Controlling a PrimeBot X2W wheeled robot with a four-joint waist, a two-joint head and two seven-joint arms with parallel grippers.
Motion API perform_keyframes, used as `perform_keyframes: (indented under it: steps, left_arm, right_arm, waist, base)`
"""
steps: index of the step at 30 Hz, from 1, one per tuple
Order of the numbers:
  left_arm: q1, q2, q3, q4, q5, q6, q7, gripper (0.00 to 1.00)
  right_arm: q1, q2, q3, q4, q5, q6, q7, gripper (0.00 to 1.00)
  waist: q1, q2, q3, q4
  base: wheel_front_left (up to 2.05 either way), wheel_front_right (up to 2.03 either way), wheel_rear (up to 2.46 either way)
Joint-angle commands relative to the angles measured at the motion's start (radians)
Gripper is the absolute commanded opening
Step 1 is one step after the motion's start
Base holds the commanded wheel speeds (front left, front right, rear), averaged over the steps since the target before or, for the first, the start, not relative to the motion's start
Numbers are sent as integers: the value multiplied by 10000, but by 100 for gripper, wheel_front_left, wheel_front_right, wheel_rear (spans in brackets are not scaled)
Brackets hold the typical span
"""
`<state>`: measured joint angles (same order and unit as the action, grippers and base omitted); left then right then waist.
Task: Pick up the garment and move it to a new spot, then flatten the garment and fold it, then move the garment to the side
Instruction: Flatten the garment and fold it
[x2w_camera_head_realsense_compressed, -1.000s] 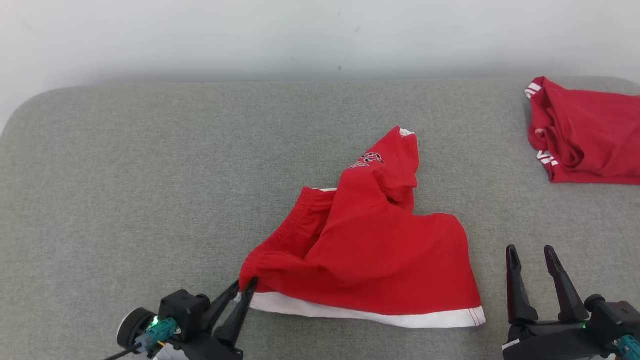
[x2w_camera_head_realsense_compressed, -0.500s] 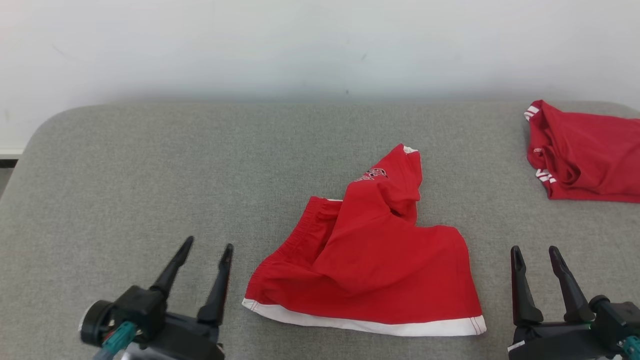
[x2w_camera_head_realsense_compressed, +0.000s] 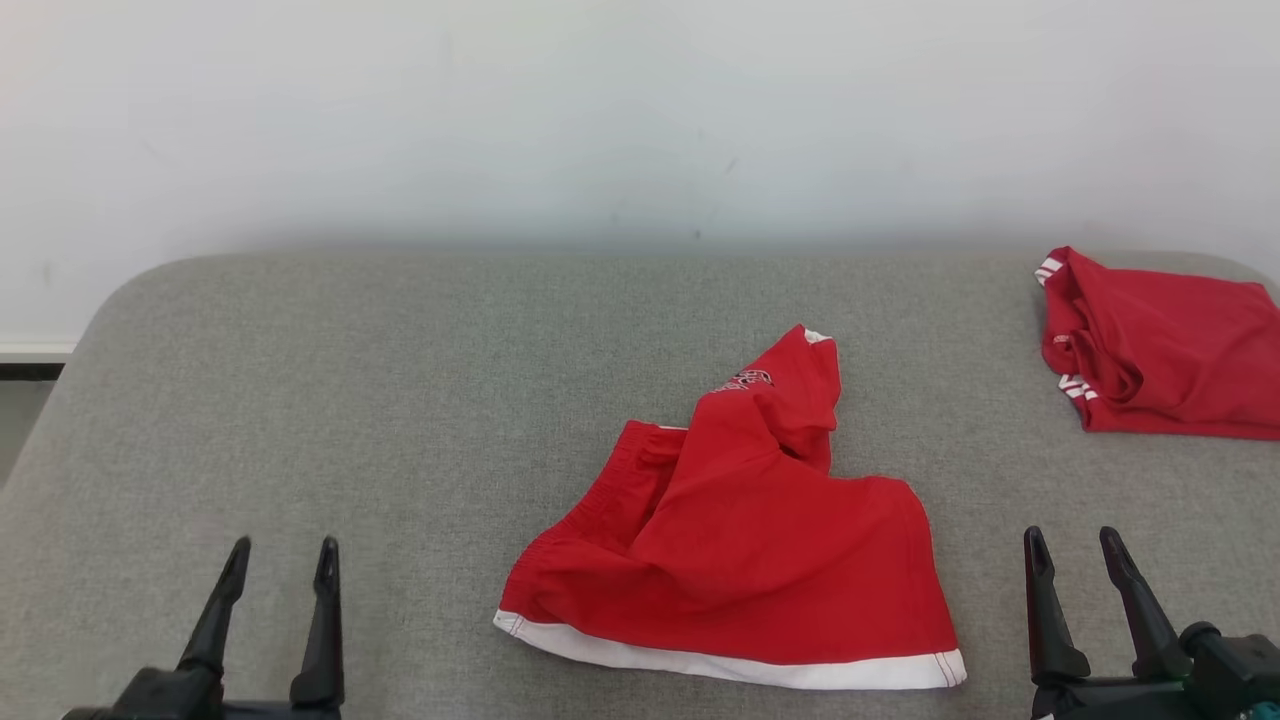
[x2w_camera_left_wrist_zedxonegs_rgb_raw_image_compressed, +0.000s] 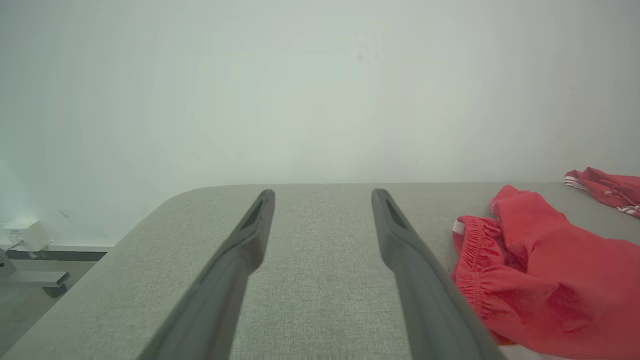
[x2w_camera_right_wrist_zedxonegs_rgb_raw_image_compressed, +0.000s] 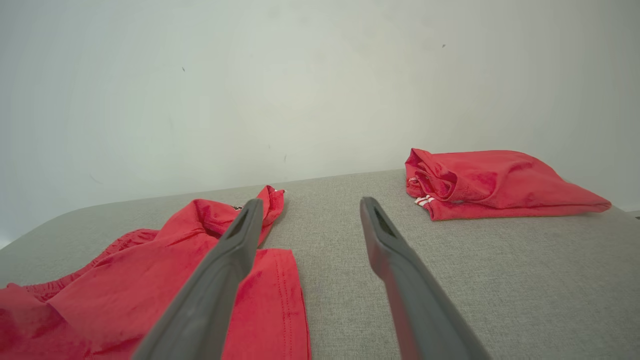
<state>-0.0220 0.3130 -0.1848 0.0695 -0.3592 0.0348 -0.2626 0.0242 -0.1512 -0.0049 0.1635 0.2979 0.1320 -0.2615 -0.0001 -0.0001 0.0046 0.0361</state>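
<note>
Count, garments: 2, both red. The garment (x2w_camera_head_realsense_compressed: 740, 560) has a white hem; the 2nd garment (x2w_camera_head_realsense_compressed: 1165, 350) has white stripes.
Count, claws: 2, w/ 2 dark fingers each.
Count, other: 1 grey pad (x2w_camera_head_realsense_compressed: 350, 400), 1 pale wall (x2w_camera_head_realsense_compressed: 600, 120) behind it.
L claw (x2w_camera_head_realsense_compressed: 283, 548): fingers apart, nothing between them, raised over near-left of pad, clear of the cloth.
R claw (x2w_camera_head_realsense_compressed: 1072, 538): fingers apart, nothing held, near-right, just off the garment's right corner.
Garment pos.: lies on pad, a bit right of centre, between the 2 claws and closer to R. Hem faces the robot. Rumpled, w/ one part flipped up into a peak toward the wall.
2nd garment pos.: far-right of pad by the wall, well apart from the first, bunched.
Head view adds: small print near the peak; text too small to read.
L wrist view adds: gathered elastic waistband (x2w_camera_left_wrist_zedxonegs_rgb_raw_image_compressed: 470, 260) at the garment's left end; a white box (x2w_camera_left_wrist_zedxonegs_rgb_raw_image_compressed: 22, 234) off the pad by the wall.
R wrist view adds: 2nd garment side-on as a low heap, stripes at its near-left end.
</note>
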Motion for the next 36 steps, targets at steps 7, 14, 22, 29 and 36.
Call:
perform_keyframes:
  steps: [7, 14, 22, 29, 36]
  left_arm:
    - [739, -604, 970, 107, 647, -625, -27, 100]
    - [1032, -1175, 1566, 341, 1086, -1070, -27, 100]
    - [982, -1481, 1877, 608, 1437, -1402, -27, 100]
    - [970, -1631, 2047, 692, 1680, -1571, -27, 100]
    - [757, -1502, 1793, 749, 1755, -1660, -27, 100]
  right_arm:
    - [302, 104, 9, 13, 16, -33, -47, 100]
    - [450, 203, 130, 59, 17, -33, -47, 100]
    - [412, 179, 211, 139, 66, -33, -47, 100]
    - [386, 193, 200, 192, 79, -33, -47, 100]
    - [337, 143, 310, 265, 103, -33, -47, 100]
  waist:
    - [1, 1, -155, 10]
    - [1, 1, -153, -34]
    - [1, 1, -80, -49]
    - [1, 1, -58, -56]
    - [1, 1, -36, -81]
  base:
    - [0, 0, 0]
    - [0, 0, 0]
    - [0, 0, 0]
    - [0, 0, 0]
    - [0, 0, 0]
